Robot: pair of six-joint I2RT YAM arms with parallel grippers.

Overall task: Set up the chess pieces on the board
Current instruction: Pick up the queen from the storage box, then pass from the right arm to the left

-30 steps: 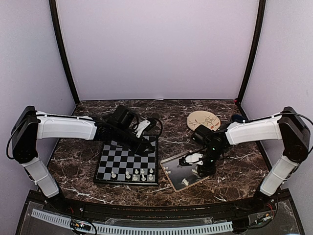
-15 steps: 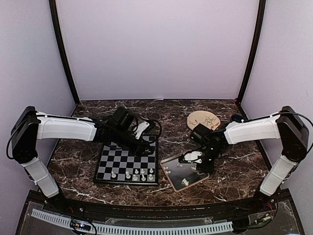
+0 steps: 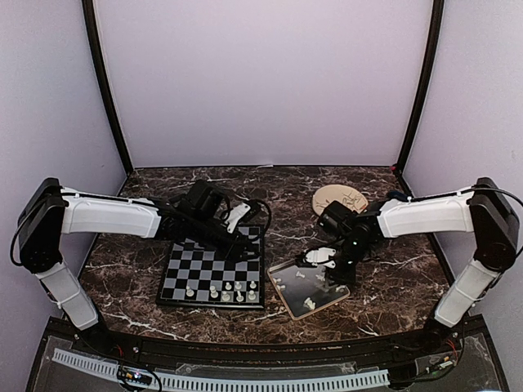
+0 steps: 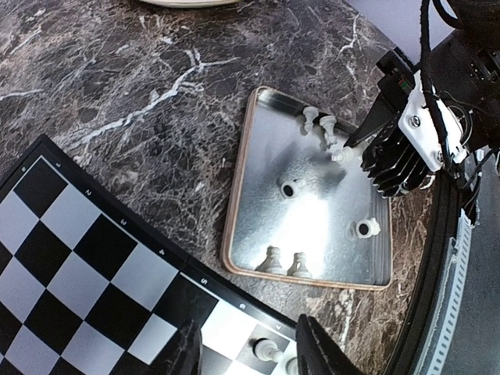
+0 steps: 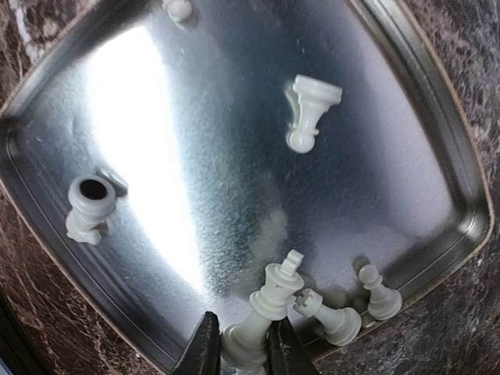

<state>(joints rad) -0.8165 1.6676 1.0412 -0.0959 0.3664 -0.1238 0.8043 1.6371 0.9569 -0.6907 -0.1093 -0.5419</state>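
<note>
Two grippers concern us. The right gripper (image 5: 244, 326) is low over the metal tray (image 5: 391, 156), close to its right edge. Its fingers (image 5: 205, 344) are drawn in on either side of the base of a king (image 5: 272, 301), narrow and touching it, so we take it as gripped. The king leans, cross end pointing toward the tray's middle. Just beside it, in the tray's corner, are two smaller pieces (image 5: 336, 319). A pawn (image 5: 308, 113) lies on its side out on the bare metal, well apart. Another piece (image 5: 88, 208) lies by the near rim, its hollow base facing us.

We see the left gripper (image 4: 248, 328) above the board's (image 3: 208, 265) right edge, its jaws about halfway apart and holding nothing. The board sits left of centre toward the table's (image 3: 409, 269) near edge, with the tray just beside its right edge. A handful of white chess pieces (image 3: 226, 292) stand along the board's near rows. A round plate (image 3: 339, 198) rests toward the table's far edge, beyond the tray.
</note>
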